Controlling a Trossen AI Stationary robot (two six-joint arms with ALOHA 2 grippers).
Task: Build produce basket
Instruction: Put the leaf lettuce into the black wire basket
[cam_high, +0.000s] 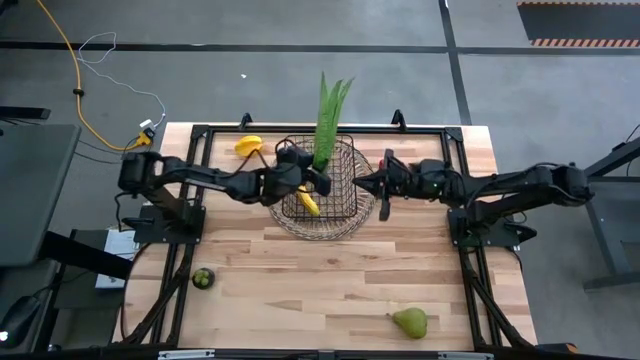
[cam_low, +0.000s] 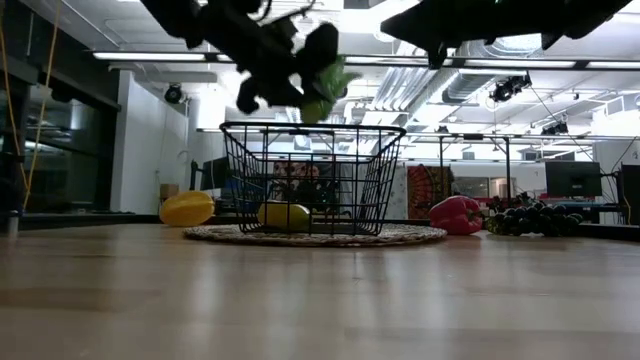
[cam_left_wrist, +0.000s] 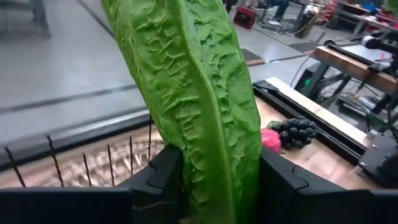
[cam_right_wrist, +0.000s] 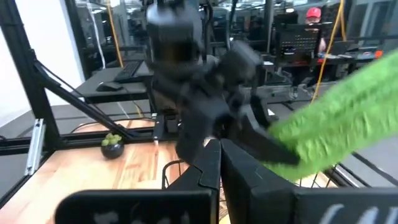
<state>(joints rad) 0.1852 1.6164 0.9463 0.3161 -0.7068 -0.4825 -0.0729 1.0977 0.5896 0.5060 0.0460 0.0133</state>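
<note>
Left pincer (cam_high: 318, 180) held above basket (cam_high: 345, 205), clamped on base of leafy bunch (cam_high: 329, 122); leaves pointed toward far table edge. Basket set on round woven mat near far edge, mid-table; banana (cam_high: 308, 202) lying inside. Right pincer (cam_high: 362, 183) raised just beside basket's right rim, fingers pressed together, nothing held. Pear (cam_high: 410, 321) near front edge, small dark green fruit (cam_high: 203, 278) front-left.

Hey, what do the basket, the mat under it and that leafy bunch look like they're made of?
Basket: thin dark metal wire, matte, see-through grid. Mat: probably woven straw or fibre, tan with a lacy edge. Leafy bunch, clamped in the left pincer: likely moulded plastic, with crinkled veins and a slight sheen.
</note>
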